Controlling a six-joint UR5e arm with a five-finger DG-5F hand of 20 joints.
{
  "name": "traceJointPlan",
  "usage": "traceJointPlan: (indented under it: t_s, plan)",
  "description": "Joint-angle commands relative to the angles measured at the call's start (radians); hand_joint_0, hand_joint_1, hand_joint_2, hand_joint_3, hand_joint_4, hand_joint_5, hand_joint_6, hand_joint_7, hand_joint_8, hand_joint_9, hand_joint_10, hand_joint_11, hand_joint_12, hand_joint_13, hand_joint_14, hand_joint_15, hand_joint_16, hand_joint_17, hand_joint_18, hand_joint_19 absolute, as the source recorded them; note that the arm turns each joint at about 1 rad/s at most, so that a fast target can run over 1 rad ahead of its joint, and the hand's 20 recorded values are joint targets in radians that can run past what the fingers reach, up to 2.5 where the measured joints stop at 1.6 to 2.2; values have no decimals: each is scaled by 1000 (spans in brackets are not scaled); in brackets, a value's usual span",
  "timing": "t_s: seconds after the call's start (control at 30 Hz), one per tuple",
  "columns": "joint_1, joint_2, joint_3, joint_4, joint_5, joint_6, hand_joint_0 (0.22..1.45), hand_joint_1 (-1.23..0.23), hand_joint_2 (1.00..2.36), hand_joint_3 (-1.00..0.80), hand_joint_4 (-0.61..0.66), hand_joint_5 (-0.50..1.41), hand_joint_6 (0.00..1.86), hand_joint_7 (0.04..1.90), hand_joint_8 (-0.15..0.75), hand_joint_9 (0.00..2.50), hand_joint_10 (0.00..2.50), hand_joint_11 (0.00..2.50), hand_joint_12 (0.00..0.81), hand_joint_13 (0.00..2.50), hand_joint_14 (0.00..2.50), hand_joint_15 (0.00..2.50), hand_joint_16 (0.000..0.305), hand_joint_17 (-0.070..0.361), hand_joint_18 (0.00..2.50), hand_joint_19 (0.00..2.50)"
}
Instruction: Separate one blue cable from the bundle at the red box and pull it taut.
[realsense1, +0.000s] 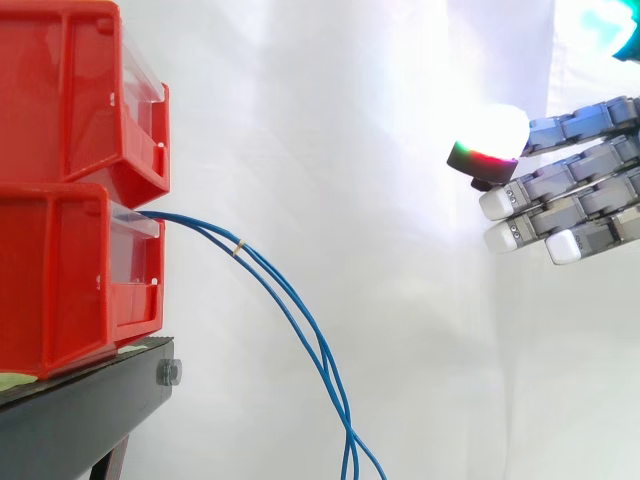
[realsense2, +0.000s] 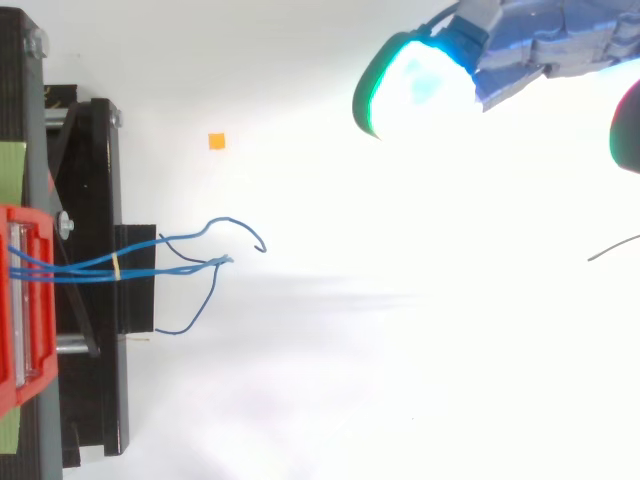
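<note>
The hand (realsense1: 585, 190) came in from the right edge of the side view, high up, its fingers stretched out almost straight toward the left and stacked one above another. It was open and held nothing. Its fingertips (realsense1: 497, 203) were white pads, and the pad above them glowed white with a red and green rim. In the top view the hand (realsense2: 545, 45) sat in the upper right corner, one pad shining cyan with a green edge.

It was well apart from the blue cables (realsense1: 292, 305), with bare white curtain (realsense1: 350, 120) between them. The cables came out of the front of the lower red bin (realsense1: 60, 275), ran together through a small yellow band (realsense1: 239, 246) near the bin, then sagged in a long curve to the bottom edge of the side view. From above, their loose ends (realsense2: 225, 262) splayed out past the band.

An upper red bin (realsense1: 70, 90) was stacked on the lower one, and both stood on the black bench (realsense1: 80, 410). A small orange square (realsense2: 216, 141) lay on the white surface beyond the cable ends.
</note>
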Motion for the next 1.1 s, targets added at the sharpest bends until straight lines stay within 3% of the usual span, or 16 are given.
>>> traceJointPlan:
  t_s: [0.0,0.3,0.53,0.73,0.8,0.97,1.07]
  plan:
    - [1,-1,0,1,-4,1,514,-540,1000,-500,158,-254,502,777,274,305,10,296,359,283,8,173,53,120,295,505]
    - [4,-2,-1,43,-6,-6,518,-536,1000,-500,165,-250,502,780,277,314,10,307,359,288,7,179,53,120,301,511]
    - [7,-7,0,60,2,-49,524,-536,1000,-500,165,-250,502,781,275,324,11,325,357,296,7,186,53,119,312,520]
    - [12,-10,0,103,31,-86,527,-537,1001,-500,167,-248,502,781,276,331,11,327,357,303,7,188,53,118,314,521]
    - [15,-25,0,110,45,-117,527,-537,1000,-500,169,-246,502,783,276,338,13,333,355,305,7,192,53,118,314,521]
    - [19,-54,0,118,43,-134,532,-539,1000,-500,174,-242,502,781,277,344,11,329,357,318,7,200,52,118,326,528]
    - [22,-79,0,156,49,-138,532,-539,1000,-498,178,-240,502,781,282,361,13,324,357,324,7,194,52,117,331,519]
